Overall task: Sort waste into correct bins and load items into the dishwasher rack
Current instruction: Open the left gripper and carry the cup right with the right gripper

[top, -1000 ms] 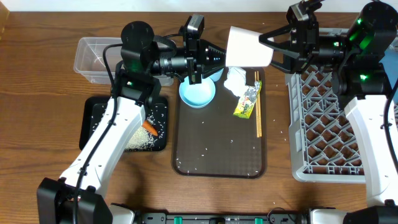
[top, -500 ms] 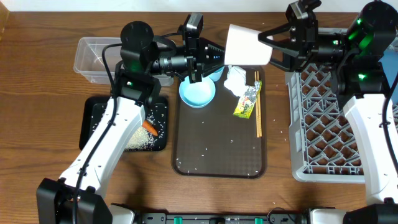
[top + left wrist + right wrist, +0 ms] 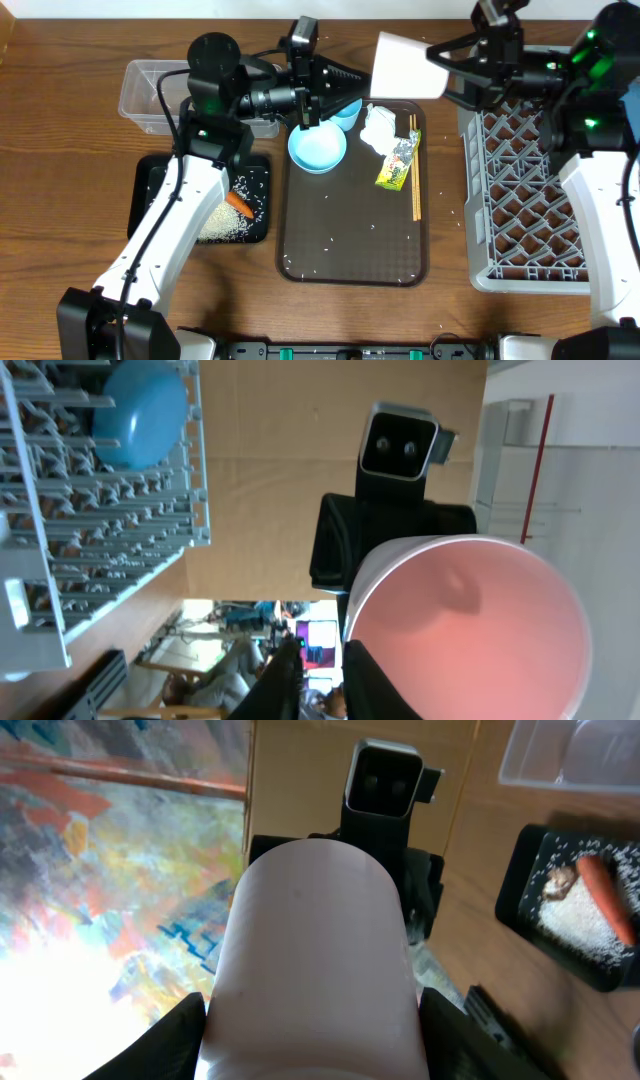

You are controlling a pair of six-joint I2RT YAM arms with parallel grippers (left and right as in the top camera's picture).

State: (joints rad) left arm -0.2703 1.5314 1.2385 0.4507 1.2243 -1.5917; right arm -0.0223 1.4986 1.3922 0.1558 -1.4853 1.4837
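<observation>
Task judged partway done.

- **Brown tray (image 3: 350,245), centre, nearest:** stray rice grains are scattered on it. Chopsticks (image 3: 416,185), wrapper (image 3: 396,165) and paper (image 3: 378,128) are left toward 1 o'clock, and the blue cup (image 3: 318,150) at 12. None is sorted or loaded yet.
- **Black tray (image 3: 146,205), 9 o'clock:** a rice heap (image 3: 222,226) and the carrot (image 3: 238,204) are already binned.
- **Rack (image 3: 520,200), 3 o'clock:** mostly bare from overhead. A blue bowl (image 3: 145,410) is seen in it from the left wrist.
- **Tub (image 3: 150,95), 10 o'clock:** nothing certain is made out inside.
- **Pink cup (image 3: 400,68), farthest, 12 o'clock:** held aloft and not yet racked, clamped across its body by the right fingers (image 3: 436,70). The left fingers (image 3: 355,86) are placed at its rim; gripping or apart cannot be told.
</observation>
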